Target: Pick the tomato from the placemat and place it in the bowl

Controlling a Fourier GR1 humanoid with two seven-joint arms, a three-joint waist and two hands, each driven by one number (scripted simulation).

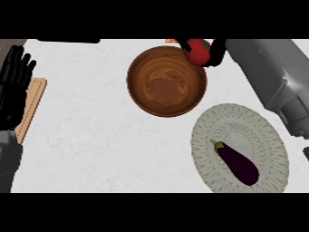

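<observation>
- The white table point(89, 136) fills most of the view and carries everything else
- The right arm point(284, 81) is big and grey and comes in from the right side, reaching to the far edge of the bowl
- The left hand point(9, 86) rests at the left edge with its fingers straight and spread, pointing up, over a tan board point(36, 97); it is far from the bowl, so the right hand is the nearer one by a lot
- The placemat point(240, 149) is pale and round, near the right side, and a dark purple eggplant point(237, 163) lies on it at a slant
- The brown wooden bowl point(166, 81) sits just beside the placemat, up and to the left, and I see nothing inside it
- The right hand point(214, 54) has its black fingers point(217, 47) curled round the tomato, pinching it
- The red tomato point(197, 50) is off the placemat and sits in those fingers right at the bowl's far right rim, partly over the edge
- I think the middle of the bowl lies down and to the left of the tomato, so the hand likely needs a small move that way before it lets go
</observation>
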